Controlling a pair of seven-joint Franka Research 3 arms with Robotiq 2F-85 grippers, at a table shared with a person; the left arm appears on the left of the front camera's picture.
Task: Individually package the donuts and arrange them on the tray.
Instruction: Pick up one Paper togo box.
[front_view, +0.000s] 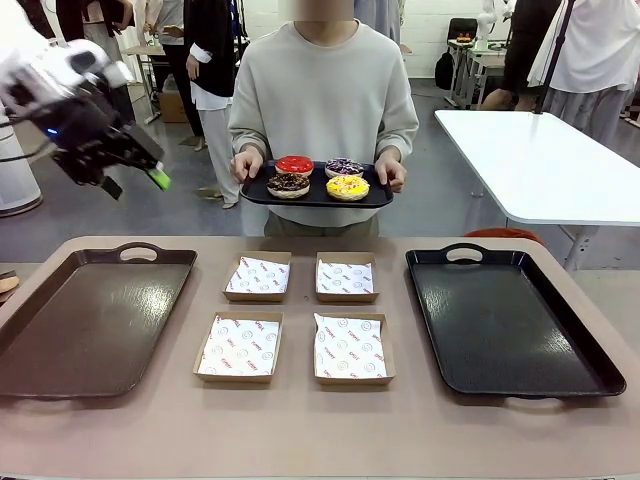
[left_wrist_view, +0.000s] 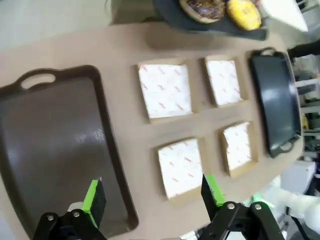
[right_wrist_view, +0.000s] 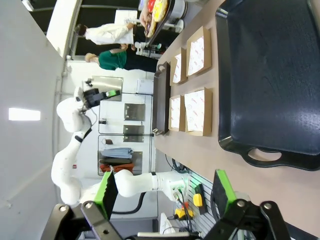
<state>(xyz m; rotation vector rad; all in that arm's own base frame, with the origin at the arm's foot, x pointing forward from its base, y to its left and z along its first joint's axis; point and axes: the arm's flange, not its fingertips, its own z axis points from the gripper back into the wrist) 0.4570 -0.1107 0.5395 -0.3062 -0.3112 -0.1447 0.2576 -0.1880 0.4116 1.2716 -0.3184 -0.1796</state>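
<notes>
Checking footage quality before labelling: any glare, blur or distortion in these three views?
Front view: sharp, soft sheen on the glossy black plastic tray. Left wrist view: slightly soft, pale glare on the brown rectangular tray. Right wrist view: rolled sideways, sharp.

lt: bright, even | glare: black tray (front_view: 505, 330) | wrist cams: fisheye, sl. blur

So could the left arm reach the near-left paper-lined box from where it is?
Probably yes. The left gripper hangs open, high on the left, and nothing stands between it and the near-left box, which lies empty and uncovered beside the brown tray.
</notes>
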